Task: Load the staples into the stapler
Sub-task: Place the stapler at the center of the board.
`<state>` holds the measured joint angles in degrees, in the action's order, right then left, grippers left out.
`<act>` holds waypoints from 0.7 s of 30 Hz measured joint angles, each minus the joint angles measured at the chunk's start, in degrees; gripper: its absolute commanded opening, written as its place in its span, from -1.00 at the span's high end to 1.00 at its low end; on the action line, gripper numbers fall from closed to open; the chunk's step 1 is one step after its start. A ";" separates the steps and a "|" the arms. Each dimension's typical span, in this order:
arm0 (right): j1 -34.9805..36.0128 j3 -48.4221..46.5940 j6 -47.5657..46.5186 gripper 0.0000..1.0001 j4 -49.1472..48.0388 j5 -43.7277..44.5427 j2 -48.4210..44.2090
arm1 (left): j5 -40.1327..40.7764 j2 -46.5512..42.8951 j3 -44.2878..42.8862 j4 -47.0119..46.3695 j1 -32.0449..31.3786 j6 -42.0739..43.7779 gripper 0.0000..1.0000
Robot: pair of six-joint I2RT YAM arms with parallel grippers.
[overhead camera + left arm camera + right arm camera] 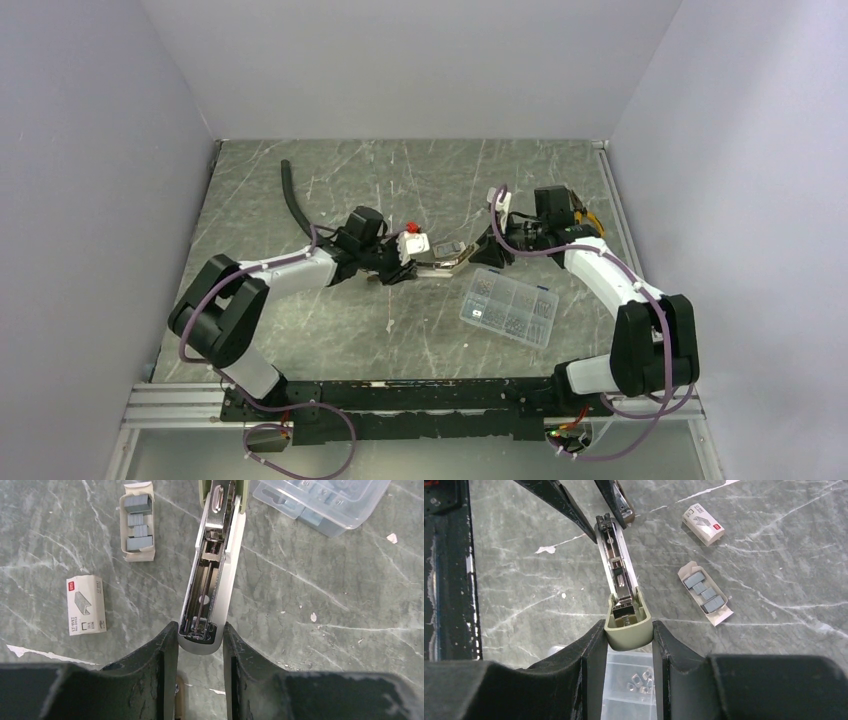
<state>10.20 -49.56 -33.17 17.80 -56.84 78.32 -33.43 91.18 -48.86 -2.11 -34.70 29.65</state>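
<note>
The stapler [447, 258] is held swung open between both grippers, a little above the table. My left gripper [200, 631] is shut on the rounded end of its silver-white base and channel [210, 585]. The channel faces up and shows its spring rod. My right gripper [628, 628] is shut on the end of the olive-grey top arm [628, 630]. An open paper tray with several grey staple strips [137, 522] lies on the table to the side; it also shows in the right wrist view [705, 594].
A white staple box [86, 604] lies near the tray and also shows in the right wrist view [704, 524]. A clear compartment box of metal bits [508, 306] sits under the right gripper. A black hose [293, 195] lies at the back left.
</note>
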 measured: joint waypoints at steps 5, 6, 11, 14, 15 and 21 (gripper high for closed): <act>1.20 0.00 -2.97 1.00 1.01 1.62 0.00 | 3.41 1.70 0.00 -0.15 -2.27 -0.22 0.54; 1.53 0.02 -3.32 1.00 1.09 2.03 0.00 | 4.26 2.32 0.00 -0.20 -2.86 -0.28 0.48; 3.48 0.52 -4.90 1.00 1.44 4.42 0.66 | 7.82 5.77 -1.25 1.33 -5.18 -0.81 0.31; 3.56 0.52 -5.55 1.00 1.42 5.05 2.01 | 8.94 7.17 -1.92 1.62 -5.57 -1.01 0.25; 3.58 0.52 -5.81 1.00 1.42 5.20 2.54 | 9.31 7.50 -2.05 1.86 -5.62 -1.03 0.21; 3.61 0.52 -7.78 1.00 1.36 6.01 5.53 | 10.82 9.49 -3.87 3.80 -5.62 -1.81 -0.28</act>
<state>13.80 -49.04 -40.95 19.16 -50.83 83.85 -22.61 100.66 -52.73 1.69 -40.32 27.83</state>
